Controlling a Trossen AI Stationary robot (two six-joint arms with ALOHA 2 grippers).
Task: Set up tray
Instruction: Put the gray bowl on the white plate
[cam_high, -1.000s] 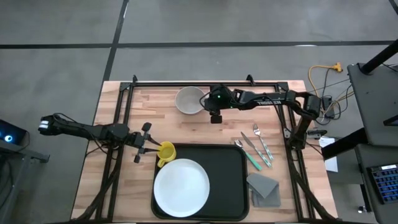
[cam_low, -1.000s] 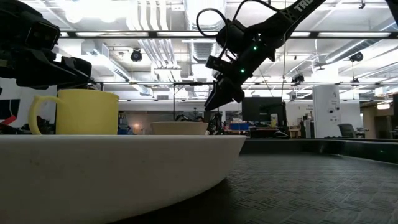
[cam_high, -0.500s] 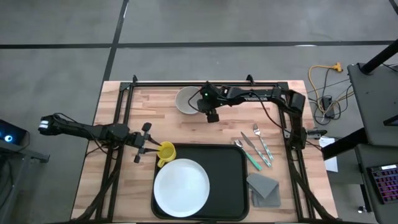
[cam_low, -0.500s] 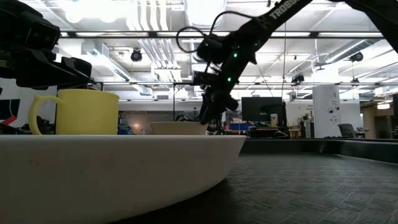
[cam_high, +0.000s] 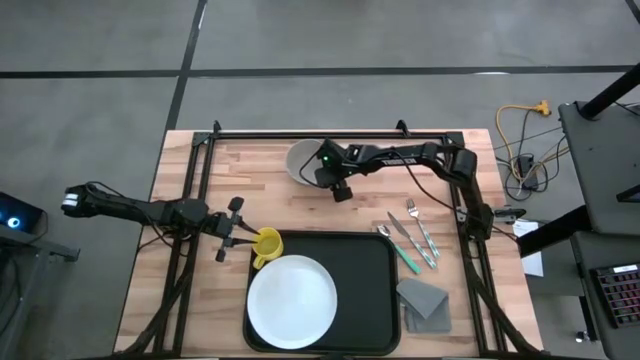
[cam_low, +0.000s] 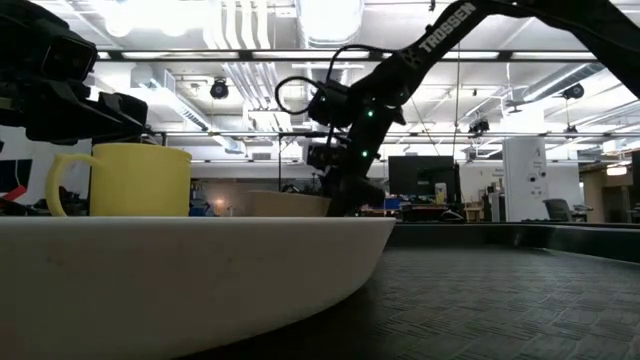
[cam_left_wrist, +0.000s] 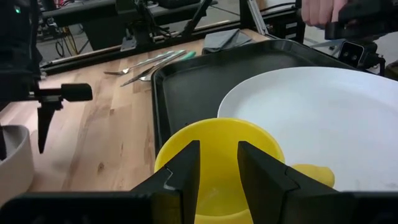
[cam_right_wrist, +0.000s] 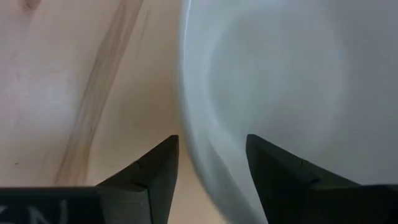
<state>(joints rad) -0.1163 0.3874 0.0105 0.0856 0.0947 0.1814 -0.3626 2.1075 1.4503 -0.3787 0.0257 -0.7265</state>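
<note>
Right tool (cam_high: 318, 176) nearer bowl (cam_high: 301, 160) — black tray (cam_high: 370, 275)

The white plate (cam_high: 292, 302) hides much of the tray (cam_high: 375, 262) floor

Looking straight down from overhead, taking in the whole tabletop (cam_high: 200, 180) and both arms. Sitting at surface level, facing across into the room, hard against the white plate (cam_low: 190, 270). Peering past the fingers (cam_left_wrist: 186, 171) into the yellow mug (cam_left_wrist: 217, 162). Pressing close on the white bowl (cam_right_wrist: 280, 81), also seen upper centre from overhead.
</note>
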